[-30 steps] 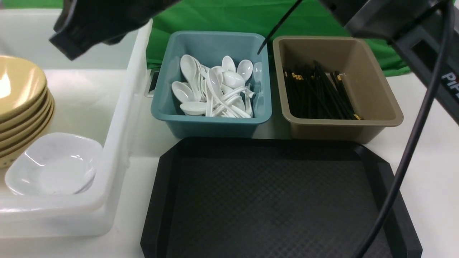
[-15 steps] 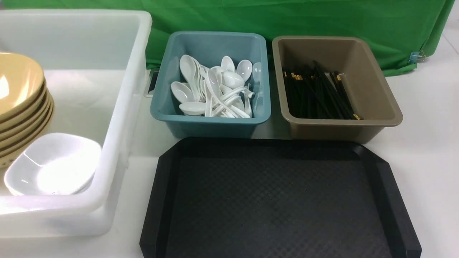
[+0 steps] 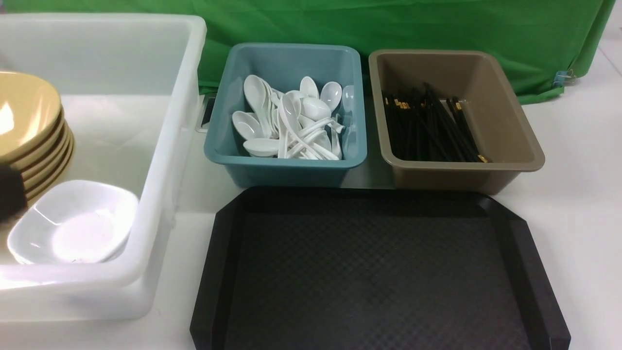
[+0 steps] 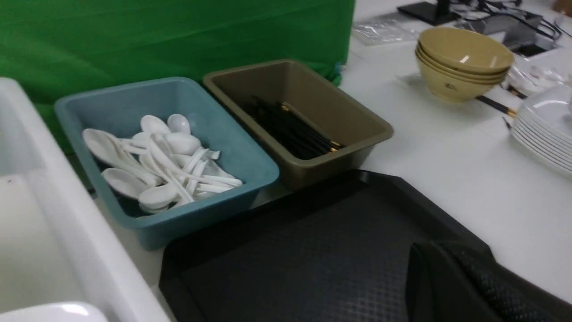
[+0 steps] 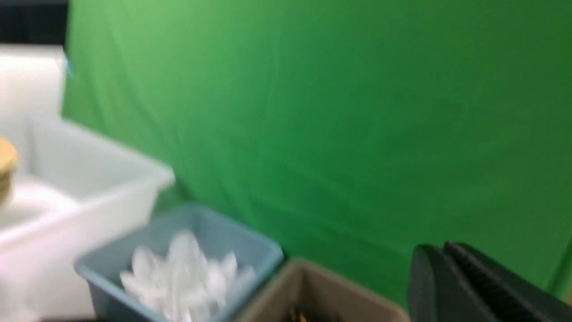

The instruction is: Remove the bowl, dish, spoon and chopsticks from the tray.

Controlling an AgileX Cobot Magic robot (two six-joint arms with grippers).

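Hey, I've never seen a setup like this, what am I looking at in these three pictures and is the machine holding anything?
This is a two-armed robot at a white table. One picture looks forward from between its arms; the other two come from cameras on its wrists.

In front lies a black tray with nothing on it. Behind it stand a blue bin of white spoons and a tan bin of black chopsticks. In a white tub on the left are stacked yellow bowls and a white dish.

The dark shapes in the wrist pictures are the left gripper and right gripper. Both look shut and hold nothing.
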